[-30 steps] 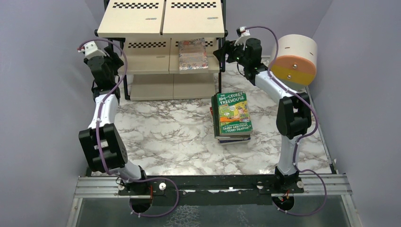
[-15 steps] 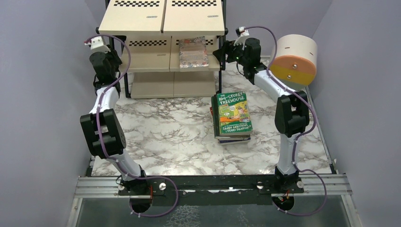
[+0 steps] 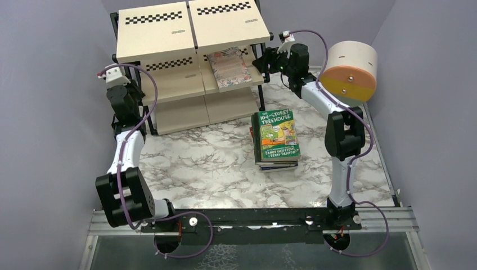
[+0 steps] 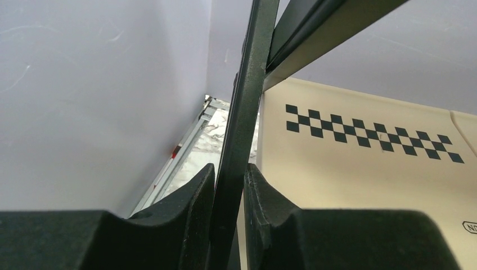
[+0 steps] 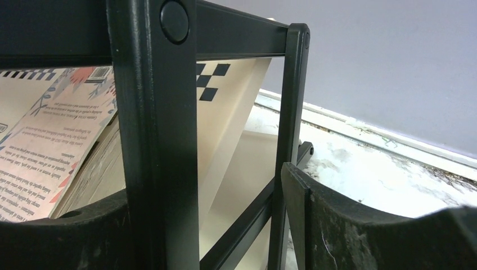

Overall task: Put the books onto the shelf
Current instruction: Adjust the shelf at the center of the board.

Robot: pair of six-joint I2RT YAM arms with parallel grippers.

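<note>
Black metal is what the left gripper (image 4: 229, 170) has hold of. Its two fingers are pressed against either side of a thin black metal upright (image 4: 243, 112) at the left end of the shelf (image 3: 191, 22), a three-tier rack with a black frame and pale beige boards carrying checkered strips. No gap shows on either side of that bar. From above, the shelf stands at the far side of the white-and-grey marbled tabletop (image 3: 197, 160), turned askew to its edges.

One pink floral paperback (image 3: 228, 67) lies flat on the right half of the middle tier. The other books are not yet shelved. They sit as a stack of paperbacks (image 3: 274, 163) on the tabletop in front of the shelf's right end, with a green cartoon-covered book (image 3: 277, 134) on top.

Further right, the right gripper (image 5: 205, 188) straddles a thicker black post (image 5: 157, 140) at the shelf's right end. Its fingers are spread, with clear space between the post and the right-hand finger, so it is around the post rather than pinching it. Beyond it, a round beige-and-orange drum (image 3: 350, 70) sits by the right wall, apart from the work.

The step in hand looks like handling the shelf itself, pulling its left end toward the front, rather than carrying a book. Next, the right gripper probably needs to close on its post so both ends move together. Otherwise both need to let go and back clear of the frame. After that, one arm must reach down to the stack and take the top green book by an edge.
</note>
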